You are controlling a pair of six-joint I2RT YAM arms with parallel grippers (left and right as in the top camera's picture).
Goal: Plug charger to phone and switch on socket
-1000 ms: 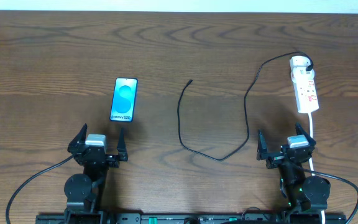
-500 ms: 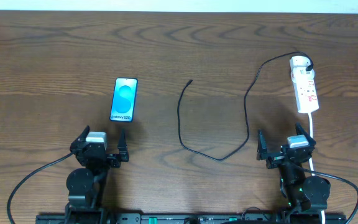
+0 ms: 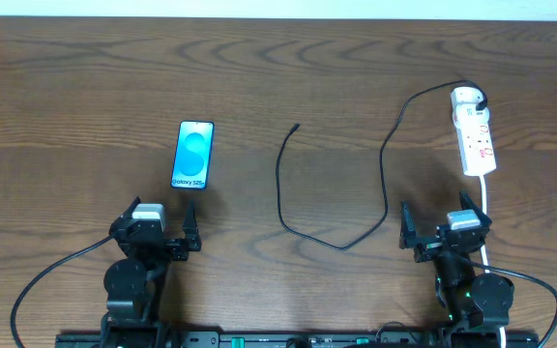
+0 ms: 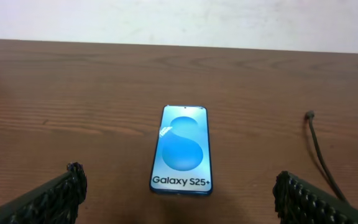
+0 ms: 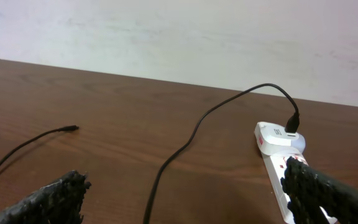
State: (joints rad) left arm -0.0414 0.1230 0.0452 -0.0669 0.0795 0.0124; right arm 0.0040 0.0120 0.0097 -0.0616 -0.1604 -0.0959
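The phone (image 3: 193,155) (image 4: 183,150) lies flat, screen up, left of centre on the table. Just short of its near end my left gripper (image 3: 156,224) (image 4: 178,190) stands open and empty. The charger's thin black cable (image 3: 303,227) (image 5: 178,153) curves across the middle, its plug tip (image 3: 296,126) (image 4: 310,114) (image 5: 72,128) lying free, apart from the phone. Its other end runs into the white adapter (image 3: 465,97) (image 5: 278,136) on the socket (image 3: 476,141) (image 5: 277,183), a white power strip at the right. My right gripper (image 3: 446,215) (image 5: 185,190) is open near the strip's near end, holding nothing.
A thicker white cord (image 3: 485,208) leaves the strip toward the front edge beside my right arm. A pale wall (image 5: 179,37) stands behind the brown wooden table (image 3: 85,77).
My left wrist has turned a little over the last second, staying in place near the phone. The right arm, cable, phone and strip have not moved.
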